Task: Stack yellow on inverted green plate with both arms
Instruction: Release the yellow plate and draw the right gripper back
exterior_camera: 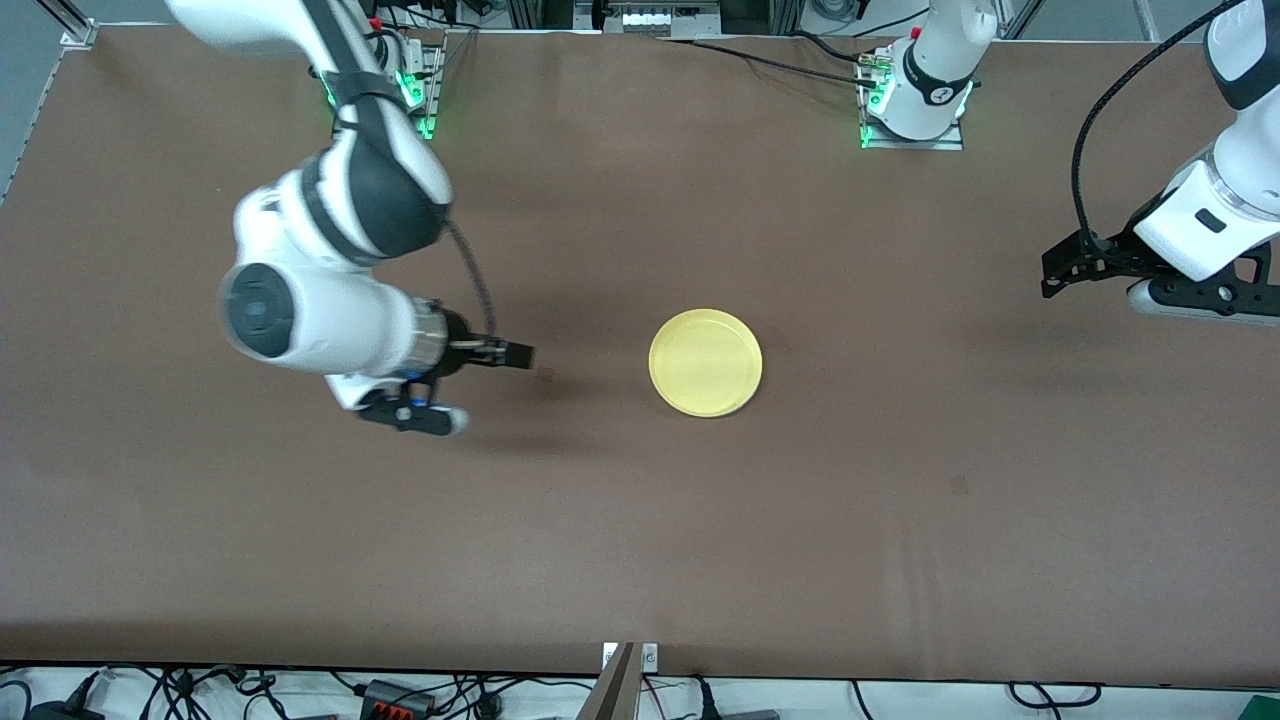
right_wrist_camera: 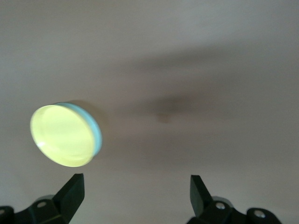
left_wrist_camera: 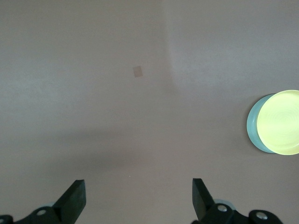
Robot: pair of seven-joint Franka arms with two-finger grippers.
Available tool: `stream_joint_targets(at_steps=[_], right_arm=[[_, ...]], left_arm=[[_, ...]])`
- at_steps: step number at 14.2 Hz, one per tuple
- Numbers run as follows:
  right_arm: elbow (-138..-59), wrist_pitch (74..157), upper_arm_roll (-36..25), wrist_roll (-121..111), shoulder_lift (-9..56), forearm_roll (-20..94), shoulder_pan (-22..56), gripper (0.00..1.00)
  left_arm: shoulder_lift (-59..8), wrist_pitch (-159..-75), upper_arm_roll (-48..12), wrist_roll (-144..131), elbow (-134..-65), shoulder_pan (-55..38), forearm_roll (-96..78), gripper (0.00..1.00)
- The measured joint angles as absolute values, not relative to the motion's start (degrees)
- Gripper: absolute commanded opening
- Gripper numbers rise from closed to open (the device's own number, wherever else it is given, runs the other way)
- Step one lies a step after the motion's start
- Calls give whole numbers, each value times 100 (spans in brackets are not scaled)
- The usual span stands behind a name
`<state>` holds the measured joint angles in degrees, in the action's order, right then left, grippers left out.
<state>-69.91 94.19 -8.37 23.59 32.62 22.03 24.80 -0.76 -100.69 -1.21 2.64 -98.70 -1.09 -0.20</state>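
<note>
yellow plate [exterior_camera: 705,362] atop green plate [left_wrist_camera: 253,125]

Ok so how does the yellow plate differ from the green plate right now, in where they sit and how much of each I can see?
The yellow plate sits on top with its whole face showing; the green plate lies underneath it on the table. The yellow plate shows fully in the front view, while the green plate shows only as a thin pale crescent at the stack's edge in the wrist views. Both are round and much the same size, stacked mid-table.

yellow plate [right_wrist_camera: 60,135] on green plate [right_wrist_camera: 95,129]
</note>
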Motion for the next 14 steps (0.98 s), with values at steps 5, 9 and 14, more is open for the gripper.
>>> stream_joint_targets(at_steps=[5, 9, 14], right_arm=[[-6992, 9262, -840, 1333, 2862, 1396, 1623, 100], [-7013, 9249, -843, 1219, 2313, 373, 1260, 100], [-7197, 9225, -807, 316, 1691, 214, 480, 100]], left_arm=[[-27, -10066, -130, 267, -9871, -109, -20, 100], [-25, -10065, -136, 267, -9871, -109, -20, 100], [-24, -10064, -141, 267, -9871, -109, -20, 100]])
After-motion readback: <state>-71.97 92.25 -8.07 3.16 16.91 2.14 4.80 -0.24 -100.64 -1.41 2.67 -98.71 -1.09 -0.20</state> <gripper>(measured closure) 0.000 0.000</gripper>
